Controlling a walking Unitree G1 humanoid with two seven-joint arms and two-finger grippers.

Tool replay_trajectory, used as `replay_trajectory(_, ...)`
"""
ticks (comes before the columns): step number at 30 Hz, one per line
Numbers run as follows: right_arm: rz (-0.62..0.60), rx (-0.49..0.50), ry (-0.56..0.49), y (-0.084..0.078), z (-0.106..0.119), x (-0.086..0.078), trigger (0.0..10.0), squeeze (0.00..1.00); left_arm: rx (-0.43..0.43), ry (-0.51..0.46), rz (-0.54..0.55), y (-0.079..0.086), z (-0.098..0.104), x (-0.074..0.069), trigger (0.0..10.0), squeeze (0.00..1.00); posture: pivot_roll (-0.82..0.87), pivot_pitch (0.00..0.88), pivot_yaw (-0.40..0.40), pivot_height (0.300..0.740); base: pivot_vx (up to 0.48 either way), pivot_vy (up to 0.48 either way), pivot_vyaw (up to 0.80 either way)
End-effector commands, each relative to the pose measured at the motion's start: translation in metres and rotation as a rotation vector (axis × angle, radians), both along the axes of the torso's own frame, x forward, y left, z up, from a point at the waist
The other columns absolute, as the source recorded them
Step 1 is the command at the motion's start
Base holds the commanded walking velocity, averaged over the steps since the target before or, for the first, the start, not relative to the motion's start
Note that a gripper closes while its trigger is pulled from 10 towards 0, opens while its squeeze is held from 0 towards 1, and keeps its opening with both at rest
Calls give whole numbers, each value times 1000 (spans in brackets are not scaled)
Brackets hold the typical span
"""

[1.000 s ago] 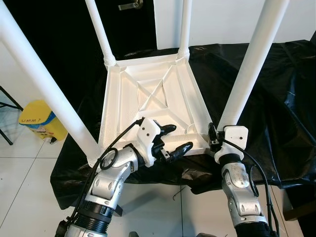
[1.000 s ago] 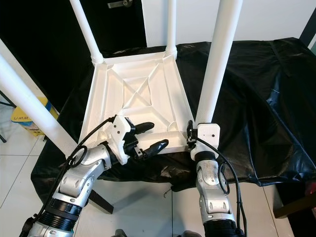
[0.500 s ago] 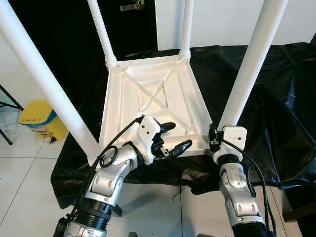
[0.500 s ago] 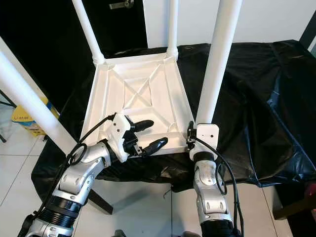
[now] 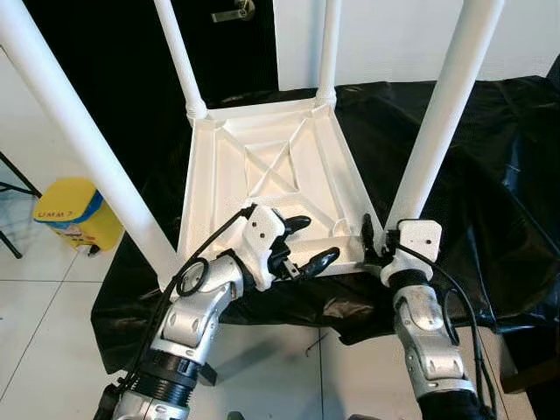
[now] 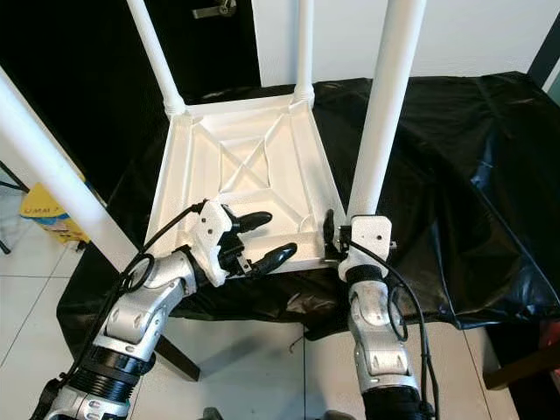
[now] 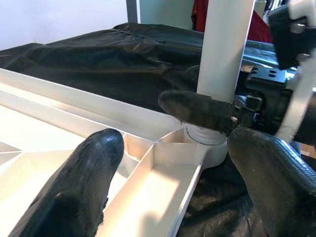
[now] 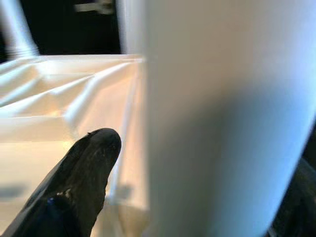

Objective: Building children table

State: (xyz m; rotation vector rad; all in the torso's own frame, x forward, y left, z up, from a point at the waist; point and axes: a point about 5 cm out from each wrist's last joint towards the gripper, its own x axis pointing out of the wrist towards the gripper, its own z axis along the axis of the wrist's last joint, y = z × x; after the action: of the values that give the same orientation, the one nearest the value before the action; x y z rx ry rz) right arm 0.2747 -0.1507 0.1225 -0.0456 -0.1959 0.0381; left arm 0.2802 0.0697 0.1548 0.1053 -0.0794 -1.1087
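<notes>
The upturned white plastic table top [image 5: 262, 175] looks matt and faintly grainy, with moulded ribs. By the right gripper [image 8: 148, 163], the white round table leg [image 5: 437, 131] is smooth with a soft sheen. Underneath lies crinkled, glossy black plastic sheeting [image 5: 499, 175]. The left gripper [image 5: 302, 245] has shiny black fingers [image 7: 84, 182].

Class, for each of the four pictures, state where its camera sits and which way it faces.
Left eye, right eye: head, looking down at the upturned white table; both arms show.
Left wrist: along the left end effector towards the near right leg.
Right wrist: right end effector against that leg.
Shared: that leg.
</notes>
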Motion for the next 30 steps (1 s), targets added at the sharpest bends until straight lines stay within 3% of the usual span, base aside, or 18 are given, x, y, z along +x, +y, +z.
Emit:
replay_trajectory(1,45,15,0,0,-2,-4,10000,0,5,-10,60,2,-3,1,10000,0,-123,25,32,740,0,0,0)
replay_trajectory(3,145,-1,10,-11,-5,-8,10000,0,11,-13,62,3,-4,3,10000,0,-126,19,39,740,0,0,0)
replay_trajectory(9,226,-32,21,-18,-5,-5,10000,0,8,0,56,6,-3,6,10000,0,-119,23,51,740,0,0,0)
replay_trajectory(16,387,-119,52,-32,-1,10,10000,0,33,10,9,5,-5,1,10000,0,-111,30,63,740,0,0,0)
replay_trajectory(17,456,-139,69,-32,1,16,10000,0,33,8,8,5,-5,0,10000,0,-107,29,60,740,0,0,0)
replay_trajectory(20,508,-153,79,-32,3,20,10000,0,31,5,9,4,-4,0,10000,0,-107,29,60,740,0,0,0)
replay_trajectory(21,583,-182,87,-30,7,30,10000,0,21,5,14,2,-3,0,10000,0,-101,29,56,740,0,0,0)
replay_trajectory(27,686,-238,110,-22,11,45,10000,0,23,0,20,2,-4,-1,10000,0,-82,26,38,740,0,0,0)
replay_trajectory(28,698,-244,118,-22,11,46,4196,0,23,-2,25,3,-4,-1,10000,0,-73,25,30,740,0,0,0)
replay_trajectory(29,698,-244,118,-22,11,46,4196,0,23,-2,25,3,-4,-1,10000,0,-73,25,30,740,0,0,0)
replay_trajectory(30,712,-248,129,-22,10,47,2706,0,22,-4,31,4,-3,-1,10000,0,-68,26,26,740,0,0,0)
